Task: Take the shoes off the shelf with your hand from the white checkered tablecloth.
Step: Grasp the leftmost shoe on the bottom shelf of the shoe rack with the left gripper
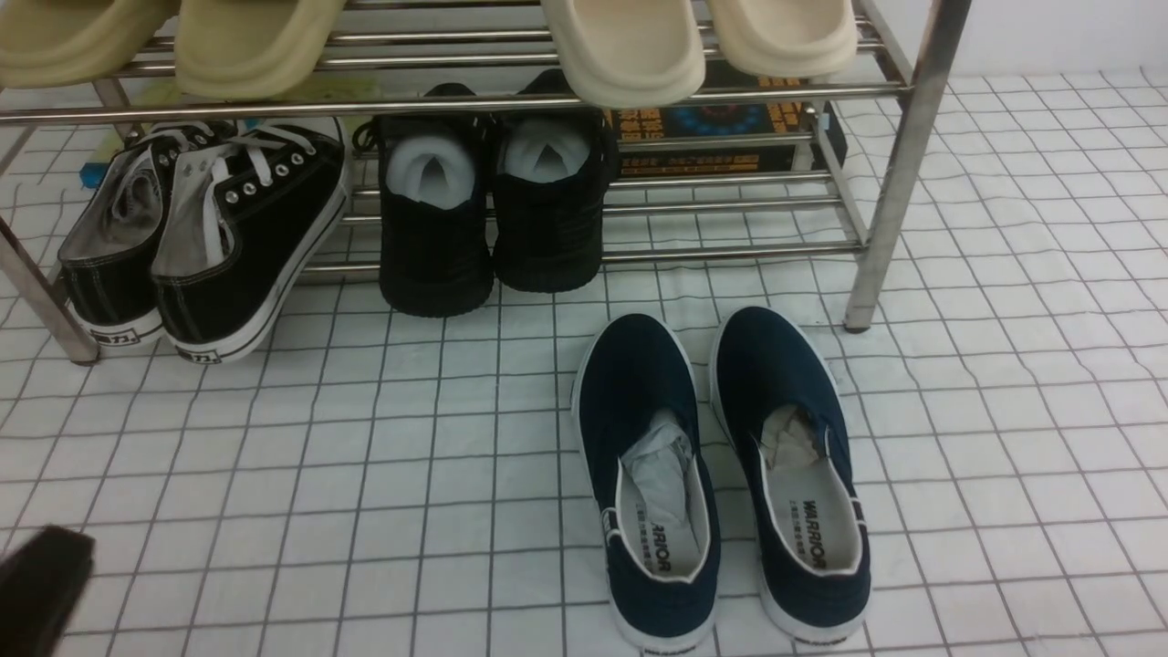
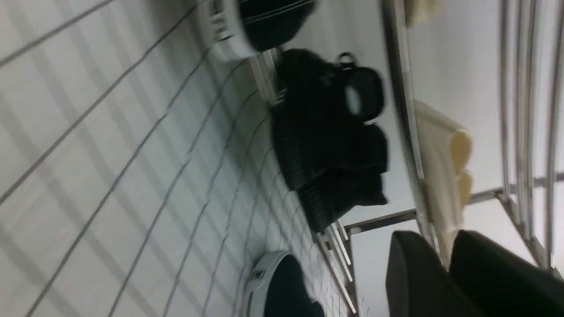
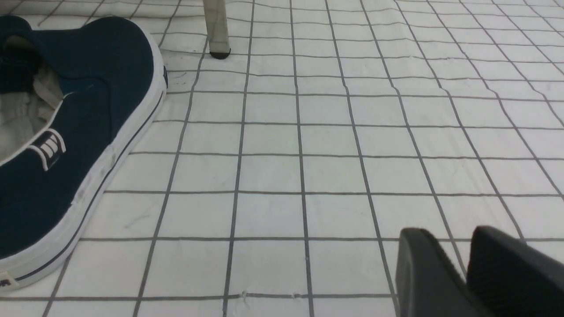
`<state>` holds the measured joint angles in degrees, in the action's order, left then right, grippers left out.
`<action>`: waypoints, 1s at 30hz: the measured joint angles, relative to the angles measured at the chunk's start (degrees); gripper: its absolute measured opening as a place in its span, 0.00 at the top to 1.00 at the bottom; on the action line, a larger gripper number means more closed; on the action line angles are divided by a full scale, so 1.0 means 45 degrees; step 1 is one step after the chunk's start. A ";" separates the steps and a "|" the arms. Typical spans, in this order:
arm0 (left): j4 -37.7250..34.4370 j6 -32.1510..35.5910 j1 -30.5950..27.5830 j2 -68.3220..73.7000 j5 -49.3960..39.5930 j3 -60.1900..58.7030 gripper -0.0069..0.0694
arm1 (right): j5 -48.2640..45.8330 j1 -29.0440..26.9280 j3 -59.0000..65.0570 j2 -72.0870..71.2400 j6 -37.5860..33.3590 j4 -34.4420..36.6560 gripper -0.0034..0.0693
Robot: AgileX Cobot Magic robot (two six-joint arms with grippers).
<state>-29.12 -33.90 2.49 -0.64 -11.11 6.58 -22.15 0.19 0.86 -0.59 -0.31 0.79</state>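
Observation:
The shoes (image 1: 201, 237), black canvas sneakers with white laces and soles, lean heel-down on the lower tier at the left end of the shelf (image 1: 899, 164). The left wrist view catches one white heel of the shoes (image 2: 233, 31). The white checkered tablecloth (image 1: 365, 474) lies under everything. My left gripper (image 2: 440, 246) hovers low at the front left of the cloth, its dark tip (image 1: 41, 584) well short of the sneakers, jaws slightly apart with nothing between them. My right gripper (image 3: 445, 242) hangs over bare cloth, open and empty, right of the navy shoes.
Black knit shoes (image 1: 493, 210) stand mid-shelf beside the sneakers. Navy slip-ons (image 1: 721, 474) lie on the cloth in front of the rack. Cream slippers (image 1: 620, 46) fill the upper tier. A dark printed box (image 1: 721, 137) sits behind the rack. A rack leg (image 3: 217, 31) stands near the slip-on (image 3: 75, 132).

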 joint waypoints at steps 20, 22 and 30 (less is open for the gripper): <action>1.0347 0.1618 0.0000 1.2508 -1.1797 1.0886 0.90 | 0.0000 0.0000 0.0000 0.0000 0.0000 0.0000 0.67; 1.0711 0.1500 0.0000 1.3045 -1.2123 1.1561 0.89 | 0.0000 0.0000 0.0000 0.0000 0.0000 0.0000 0.67; 0.8708 0.2711 -0.2625 1.4902 -1.1368 1.3092 0.89 | 0.0000 0.0000 0.0000 0.0000 0.0000 0.0000 0.66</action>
<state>10.07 -21.70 -9.32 66.42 -62.26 65.50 -22.15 0.19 0.86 -0.59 -0.31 0.79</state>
